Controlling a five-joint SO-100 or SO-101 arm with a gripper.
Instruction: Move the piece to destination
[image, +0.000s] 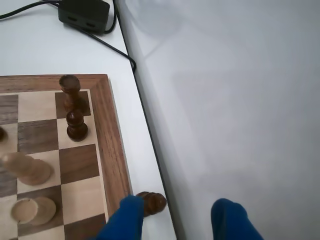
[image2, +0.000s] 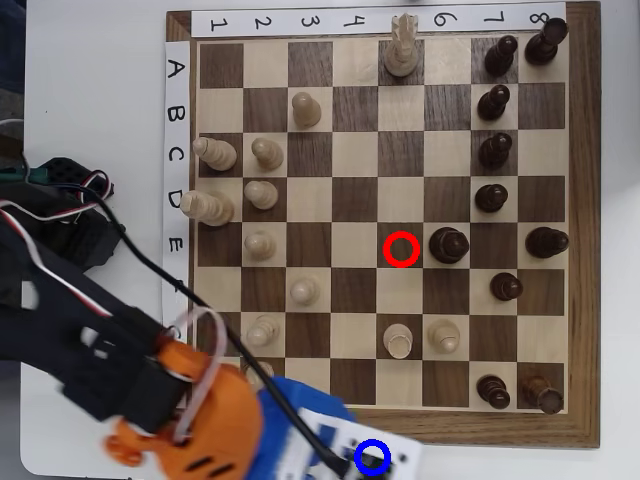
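The piece, a dark brown pawn (image: 151, 203), rests on the white tabletop just off the board's wooden rim (image: 112, 150). It is well below my left blue finger (image: 125, 220). My gripper (image: 177, 220) is open, with its right finger (image: 230, 220) well apart from the pawn. In the overhead view the blue ring (image2: 372, 445) lies below the board's bottom edge. A dark spot (image2: 374, 460) shows inside it, on top of my gripper's white and blue end. My orange and black arm (image2: 200, 420) reaches in from the lower left.
A bigger dark piece (image: 70, 89) and a dark pawn (image: 76, 125) stand at the board's corner. Pale pawns (image: 27, 167) (image: 32, 210) stand further left. A black box with cables (image: 84, 12) lies beyond the board. A red ring (image2: 400, 248) marks a mid-board square.
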